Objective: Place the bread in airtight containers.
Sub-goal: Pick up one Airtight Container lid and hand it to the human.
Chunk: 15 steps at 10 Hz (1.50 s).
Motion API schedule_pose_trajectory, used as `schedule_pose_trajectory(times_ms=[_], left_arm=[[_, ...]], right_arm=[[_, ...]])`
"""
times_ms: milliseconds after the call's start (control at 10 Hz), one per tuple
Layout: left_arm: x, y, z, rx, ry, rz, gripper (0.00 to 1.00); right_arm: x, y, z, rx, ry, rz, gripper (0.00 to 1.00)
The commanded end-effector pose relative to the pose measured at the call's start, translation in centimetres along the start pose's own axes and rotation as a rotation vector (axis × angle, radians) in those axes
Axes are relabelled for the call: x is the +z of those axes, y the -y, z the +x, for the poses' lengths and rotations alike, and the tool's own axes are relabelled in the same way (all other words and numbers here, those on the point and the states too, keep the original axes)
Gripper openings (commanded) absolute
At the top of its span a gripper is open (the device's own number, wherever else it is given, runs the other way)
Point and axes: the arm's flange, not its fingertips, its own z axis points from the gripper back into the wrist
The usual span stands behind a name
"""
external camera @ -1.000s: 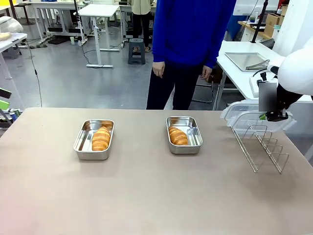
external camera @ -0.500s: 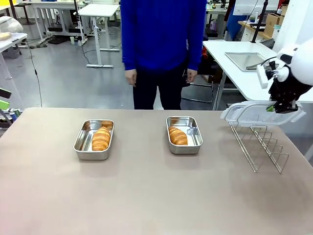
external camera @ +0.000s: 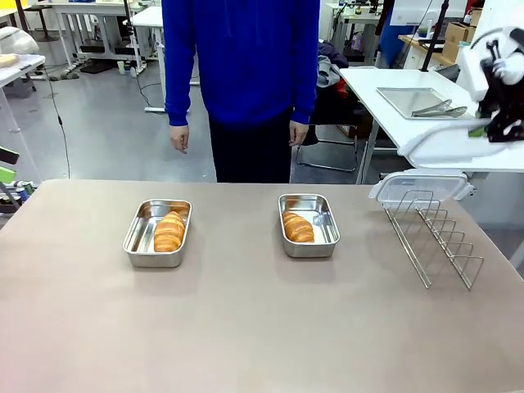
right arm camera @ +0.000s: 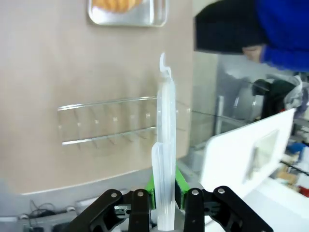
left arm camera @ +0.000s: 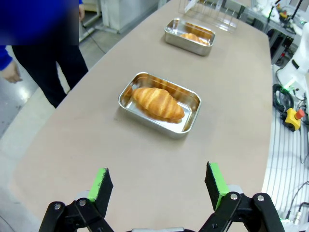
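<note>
Two airtight containers stand lidless on the table, the left one (external camera: 135, 237) and the right one (external camera: 329, 236). Each holds one piece of bread: a croissant (external camera: 169, 232) on the left, another croissant (external camera: 298, 228) on the right. My right gripper (external camera: 498, 124) hangs high at the far right, shut on a clear lid (external camera: 446, 143) that tilts above the wire rack (external camera: 438, 241). The right wrist view shows this lid (right arm camera: 165, 145) edge-on between the green pads. My left gripper (left arm camera: 157, 186) is open and empty, well short of the nearer container (left arm camera: 190, 123) with its croissant (left arm camera: 158, 102).
A second clear lid (external camera: 419, 187) stands in the rack's far end. A person in a blue top (external camera: 241, 57) stands at the far edge, hands down. A side table (external camera: 393, 106) with a flat steel tray (external camera: 409, 100) and tongs is behind at the right.
My right gripper has risen up and to the right, lifting one lid off the rack. The person has stepped to the left. Containers and croissants stay put.
</note>
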Motion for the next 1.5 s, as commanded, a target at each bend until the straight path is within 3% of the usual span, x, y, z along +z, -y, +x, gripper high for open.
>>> schedule_pose_trajectory(times_ms=[0, 400, 700, 1000, 1200, 1400], left_arm=[[0.1, 0.0, 0.0, -0.017, 0.004, -0.007, 1.00], [0.1, 0.0, 0.0, -0.017, 0.004, -0.007, 1.00], [0.1, 0.0, 0.0, -0.017, 0.004, -0.007, 1.00], [0.1, 0.0, 0.0, -0.017, 0.004, -0.007, 1.00], [0.1, 0.0, 0.0, -0.017, 0.004, -0.007, 1.00], [0.1, 0.0, 0.0, -0.017, 0.004, -0.007, 1.00]], right_arm=[[2.3, 0.0, 3.8, 0.137, 0.029, -0.182, 0.07], [1.4, 3.0, 10.2, 0.386, 0.156, -0.284, 0.07], [-2.9, 7.5, 11.7, 0.461, 0.293, -0.274, 0.07], [-5.4, 9.5, 11.2, 0.463, 0.367, -0.264, 0.07], [-5.3, 7.9, 12.6, 0.441, 0.303, -0.253, 0.07], [-5.3, 7.9, 12.6, 0.441, 0.303, -0.253, 0.07]])
